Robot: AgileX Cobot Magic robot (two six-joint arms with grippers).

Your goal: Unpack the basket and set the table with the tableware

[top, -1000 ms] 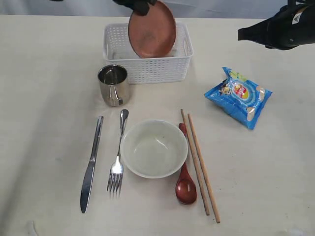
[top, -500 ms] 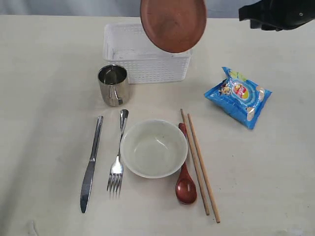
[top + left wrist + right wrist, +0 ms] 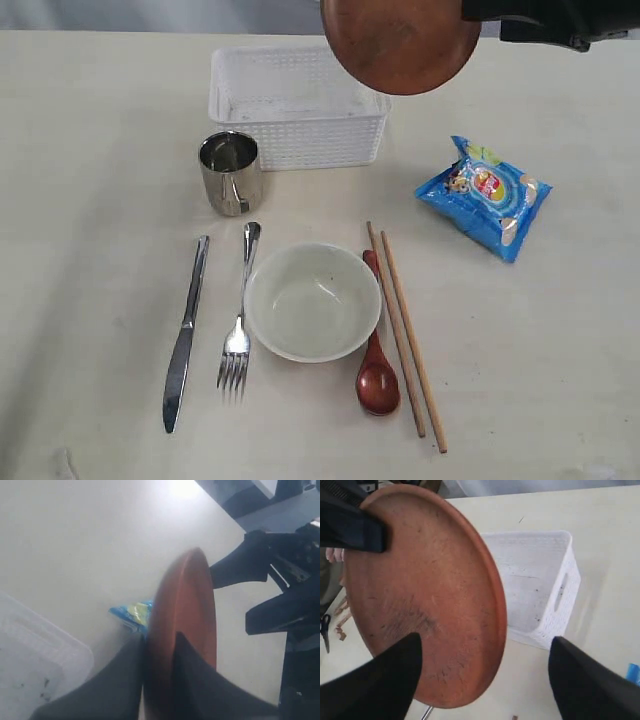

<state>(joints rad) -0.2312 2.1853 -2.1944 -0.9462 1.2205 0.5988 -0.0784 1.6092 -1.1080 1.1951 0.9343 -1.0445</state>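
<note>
High over the table, left hand clamps the plate; right hand gapes wide.

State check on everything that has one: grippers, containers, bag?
left gripper: shut on the brown plate rim
right gripper: open, jaws wide, either side of the brown plate
brown plate: held in the air, tilted
white basket: empty
steel cup: upright, looks empty
cream bowl: upright, empty
blue chip bag: looks unopened, lying flat
</note>
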